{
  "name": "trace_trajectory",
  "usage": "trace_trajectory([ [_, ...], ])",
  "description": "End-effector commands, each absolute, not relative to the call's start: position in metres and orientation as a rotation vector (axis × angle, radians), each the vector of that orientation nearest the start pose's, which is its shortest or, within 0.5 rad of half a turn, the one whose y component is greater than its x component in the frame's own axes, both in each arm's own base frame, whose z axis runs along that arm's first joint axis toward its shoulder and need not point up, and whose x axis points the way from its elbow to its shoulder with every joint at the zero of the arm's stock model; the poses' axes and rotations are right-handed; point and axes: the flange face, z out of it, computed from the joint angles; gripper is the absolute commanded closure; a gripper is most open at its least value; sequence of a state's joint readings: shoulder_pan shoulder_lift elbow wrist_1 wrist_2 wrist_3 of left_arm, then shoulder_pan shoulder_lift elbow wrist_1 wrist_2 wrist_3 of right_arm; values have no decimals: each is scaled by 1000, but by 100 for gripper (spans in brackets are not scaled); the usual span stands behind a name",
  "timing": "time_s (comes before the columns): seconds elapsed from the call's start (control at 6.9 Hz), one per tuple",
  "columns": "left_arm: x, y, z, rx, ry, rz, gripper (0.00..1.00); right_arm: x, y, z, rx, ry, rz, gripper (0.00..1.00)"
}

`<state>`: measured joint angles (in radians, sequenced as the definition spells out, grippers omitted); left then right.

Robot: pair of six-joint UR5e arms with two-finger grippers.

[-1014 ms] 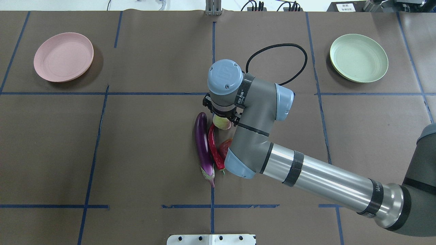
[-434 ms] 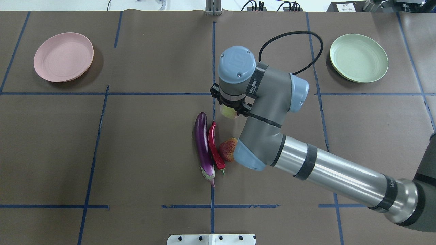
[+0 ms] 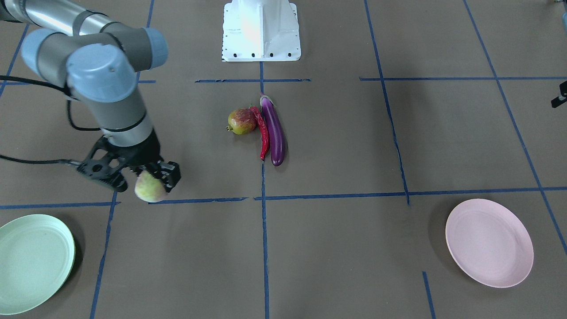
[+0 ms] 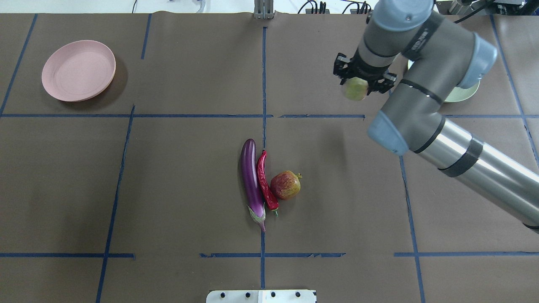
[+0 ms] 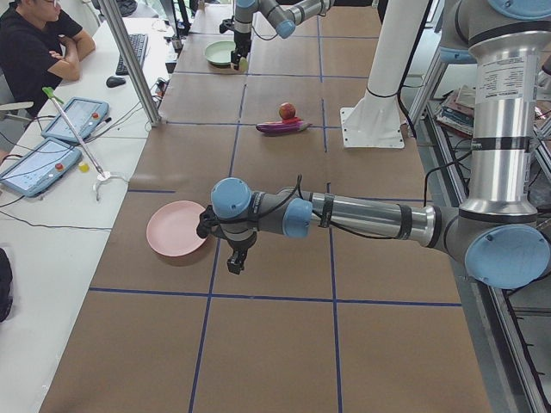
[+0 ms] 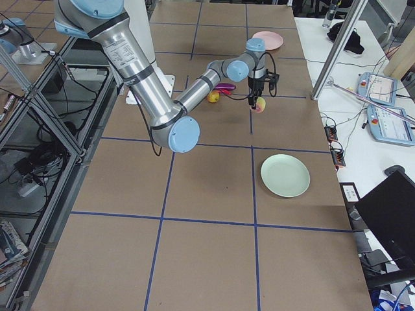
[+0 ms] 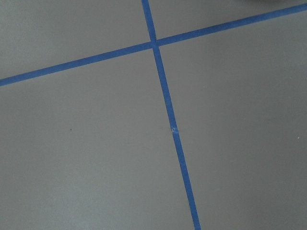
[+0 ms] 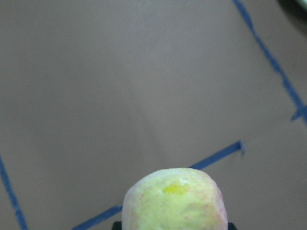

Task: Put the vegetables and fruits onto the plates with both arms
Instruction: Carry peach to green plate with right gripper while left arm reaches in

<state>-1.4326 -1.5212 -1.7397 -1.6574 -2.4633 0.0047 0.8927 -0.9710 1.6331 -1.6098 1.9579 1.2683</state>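
Observation:
My right gripper (image 4: 358, 85) is shut on the pale green fruit (image 4: 355, 89) and holds it above the table, just left of the mint green plate (image 4: 465, 95), which my arm mostly hides. In the front view the fruit (image 3: 149, 189) hangs up and right of that plate (image 3: 31, 261). The eggplant (image 4: 251, 185), red chili (image 4: 265, 182) and mottled red fruit (image 4: 285, 185) lie side by side at mid table. The pink plate (image 4: 78, 70) is empty at the far left. My left gripper (image 5: 236, 258) shows only in the exterior left view, beside the pink plate; it is open and empty.
The white base block (image 3: 261, 29) stands at the table's near edge on my side. Blue tape lines divide the brown table cover. Operators' tablets and a seated person (image 5: 34, 47) are beyond the table's far side.
My right arm has lifted the pale green fruit from the pile and carried it away to the back right, close to the mint green plate. The other three items have stayed put.

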Motion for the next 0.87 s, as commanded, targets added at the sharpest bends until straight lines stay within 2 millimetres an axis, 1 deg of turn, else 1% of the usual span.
trace_trajectory([
  [0.0,98,-486,533,125,974,147,0,-251,-627,384,89,-607,289,100],
  [0.14,151,-500,489,84,1016,97,0,-222,-631,431,68,-557,234,100],
  [0.29,204,-506,448,35,1052,85,0,-214,-637,454,44,-535,212,99],
  [0.43,258,-504,403,39,1056,83,0,-216,-646,486,44,-534,208,97],
  [0.58,315,-492,370,14,1059,72,0,-217,-653,519,76,-564,196,95],
  [0.72,375,-472,333,13,1055,46,0,-218,-651,533,38,-600,188,87],
])
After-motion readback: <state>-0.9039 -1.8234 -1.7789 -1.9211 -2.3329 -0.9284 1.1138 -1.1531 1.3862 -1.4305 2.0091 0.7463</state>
